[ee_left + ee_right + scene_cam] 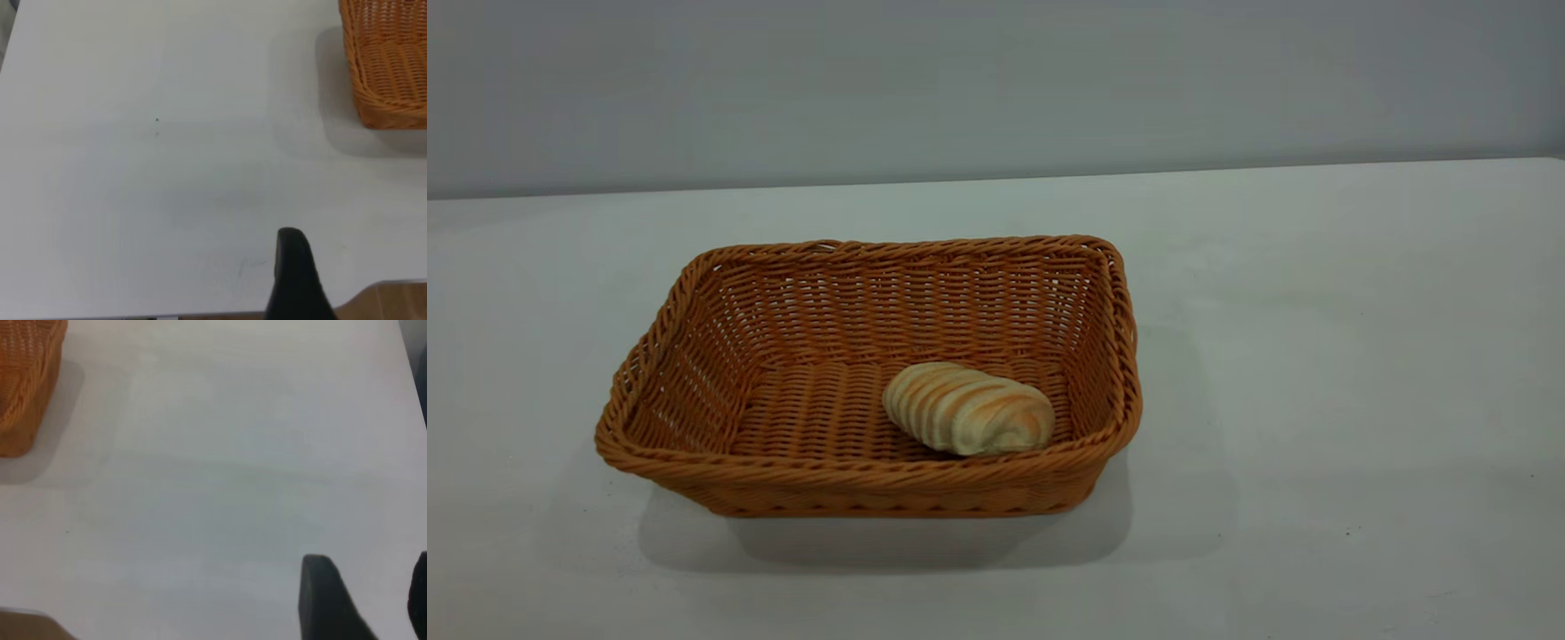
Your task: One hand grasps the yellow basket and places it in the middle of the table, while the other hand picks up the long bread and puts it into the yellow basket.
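The yellow basket (pixel 869 369) stands in the middle of the table (pixel 1316 356), a little to the left. The long bread (pixel 967 408) lies inside it, on the bottom near the front right corner. Neither arm shows in the exterior view. In the left wrist view one corner of the yellow basket (pixel 390 60) shows far from my left gripper (pixel 363 267); only one dark finger (pixel 293 273) is in frame, with bare table on both sides. My right gripper (pixel 371 587) is open and empty over bare table, well away from the yellow basket (pixel 27 380).
A grey wall (pixel 996 80) runs behind the table. In the left wrist view the table's edge (pixel 373 288) lies beside the gripper, with wood-brown floor beyond it. Wide bare tabletop lies to the right of the basket.
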Robot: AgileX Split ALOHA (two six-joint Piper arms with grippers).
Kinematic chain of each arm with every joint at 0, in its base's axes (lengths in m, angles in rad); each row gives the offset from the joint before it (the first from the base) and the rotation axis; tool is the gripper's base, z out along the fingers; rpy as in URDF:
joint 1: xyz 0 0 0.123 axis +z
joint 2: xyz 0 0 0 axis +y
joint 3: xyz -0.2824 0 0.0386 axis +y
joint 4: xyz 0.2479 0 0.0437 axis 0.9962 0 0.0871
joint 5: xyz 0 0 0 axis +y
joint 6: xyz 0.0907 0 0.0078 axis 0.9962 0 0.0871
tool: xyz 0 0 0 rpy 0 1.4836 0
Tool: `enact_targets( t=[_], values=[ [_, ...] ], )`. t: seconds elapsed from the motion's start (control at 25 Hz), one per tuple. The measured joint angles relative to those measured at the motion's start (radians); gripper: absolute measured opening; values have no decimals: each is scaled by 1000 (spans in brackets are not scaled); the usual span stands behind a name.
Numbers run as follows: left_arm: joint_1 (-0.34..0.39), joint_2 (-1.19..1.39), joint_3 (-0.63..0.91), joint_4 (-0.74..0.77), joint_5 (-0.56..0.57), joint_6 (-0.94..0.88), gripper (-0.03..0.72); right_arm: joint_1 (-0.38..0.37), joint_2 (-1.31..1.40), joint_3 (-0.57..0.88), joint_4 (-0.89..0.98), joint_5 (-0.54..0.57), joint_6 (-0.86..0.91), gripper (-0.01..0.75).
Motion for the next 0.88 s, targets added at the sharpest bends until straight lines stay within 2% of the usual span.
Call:
enact_targets(
  t=[0.88],
  values=[
    [13,-1,0,2,0,0,541,0,0,0,0,0,0,346]
  ],
)
